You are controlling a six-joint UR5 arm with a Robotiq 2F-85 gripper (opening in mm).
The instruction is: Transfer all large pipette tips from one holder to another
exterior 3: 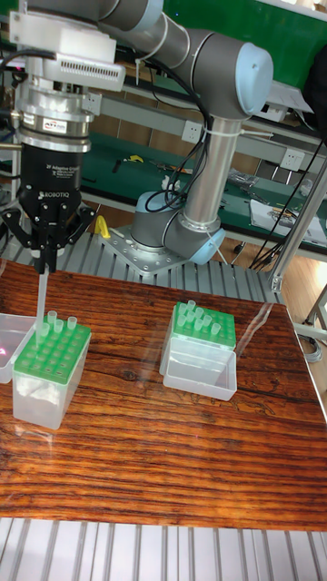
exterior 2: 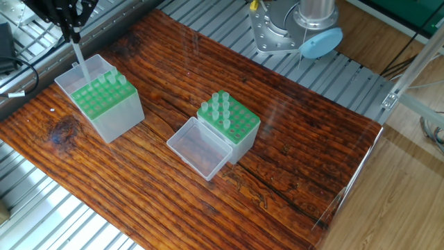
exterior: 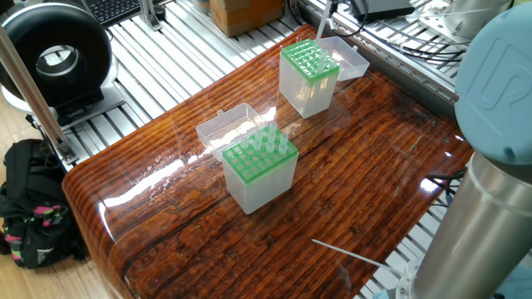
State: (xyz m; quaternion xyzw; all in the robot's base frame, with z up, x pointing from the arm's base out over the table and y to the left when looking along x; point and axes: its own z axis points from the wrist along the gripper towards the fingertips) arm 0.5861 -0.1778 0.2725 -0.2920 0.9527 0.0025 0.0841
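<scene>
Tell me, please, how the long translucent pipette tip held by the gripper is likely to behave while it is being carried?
The long translucent pipette tip looks thin-walled plastic, so probably very light. It hangs straight below the gripper, suggesting it is fairly stiff. Its slim, smooth taper, pinched only at the top, might tilt or slip if it bumps the green-topped clear rack.

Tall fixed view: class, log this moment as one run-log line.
tool: shut on pipette tip | position: above left holder | tip: upright | right holder: part filled

Green-topped holders (exterior 2: 103, 97), striped brown table (exterior 2: 298, 160)
</scene>
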